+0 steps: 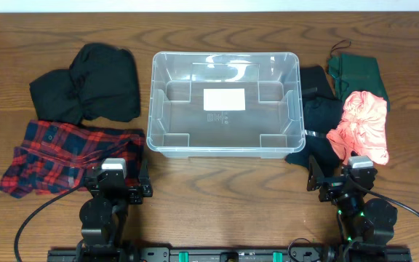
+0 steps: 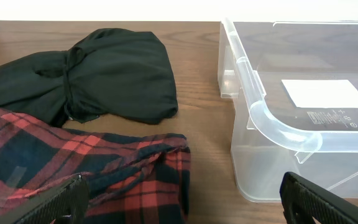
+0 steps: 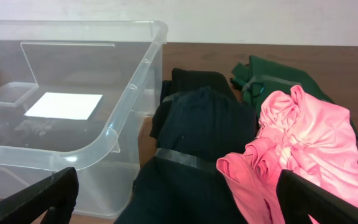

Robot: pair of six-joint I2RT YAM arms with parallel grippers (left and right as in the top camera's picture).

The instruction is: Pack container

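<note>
The clear plastic container [image 1: 167, 143] stands empty at the table's middle, a white label on its base; it also shows in the left wrist view [image 2: 278, 127] and the right wrist view [image 3: 114, 134]. Left of it lie a black garment [image 1: 89, 84] and a red plaid shirt [image 1: 64, 153]. Right of it lie a black garment [image 1: 318, 120], a pink garment [image 1: 362, 127] and a dark green garment [image 1: 358, 73]. My left gripper [image 1: 115, 185] is open and empty over the plaid shirt's near edge [image 2: 104, 168]. My right gripper [image 1: 344, 185] is open and empty just before the black [image 3: 197, 155] and pink garments [image 3: 303, 155].
A pale wall runs behind the table's far edge. Bare wood lies between the container and the arms' bases.
</note>
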